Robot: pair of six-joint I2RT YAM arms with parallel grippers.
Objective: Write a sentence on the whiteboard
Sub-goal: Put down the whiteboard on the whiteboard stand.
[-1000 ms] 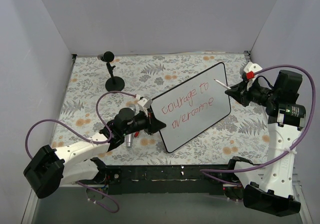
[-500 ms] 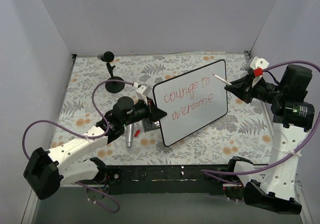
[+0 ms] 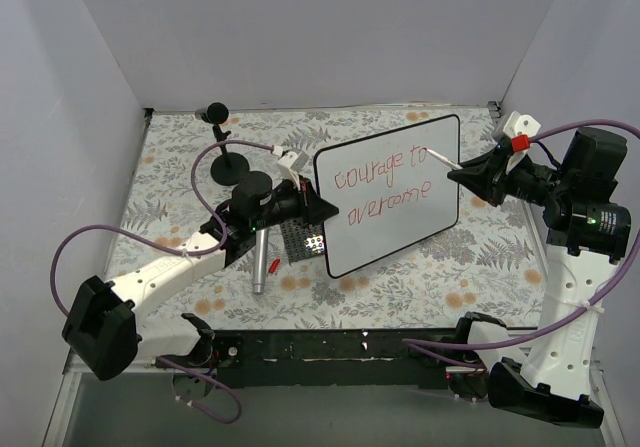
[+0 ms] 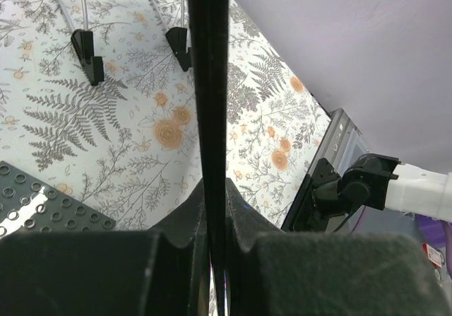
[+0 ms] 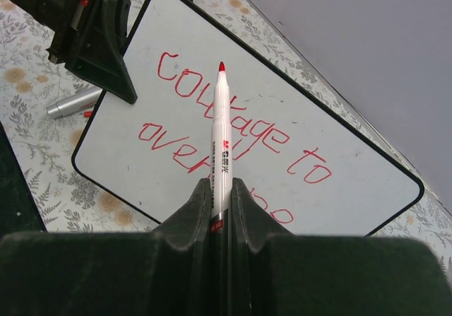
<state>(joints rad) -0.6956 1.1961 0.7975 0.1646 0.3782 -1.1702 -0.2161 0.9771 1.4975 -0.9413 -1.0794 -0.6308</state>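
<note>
The whiteboard is held tilted above the table, its left edge pinched in my left gripper, which is shut on it. In the left wrist view that thin black edge runs straight up from between the jaws of the left gripper. The sentence reads "courage to overcome" in red, in two lines. My right gripper is shut on a white red-tipped marker that points at the board. I cannot tell whether the tip touches.
A dark perforated plate, a silver cylinder and a small red piece lie under the board's left end. A black round-based stand rises at the back left. Wire stand feet rest on the floral cloth. Walls close three sides.
My left arm has carried the whiteboard up and toward the back, uncovering the perforated plate. The right gripper with the marker rose slightly; its tip now lies over the board's upper right.
</note>
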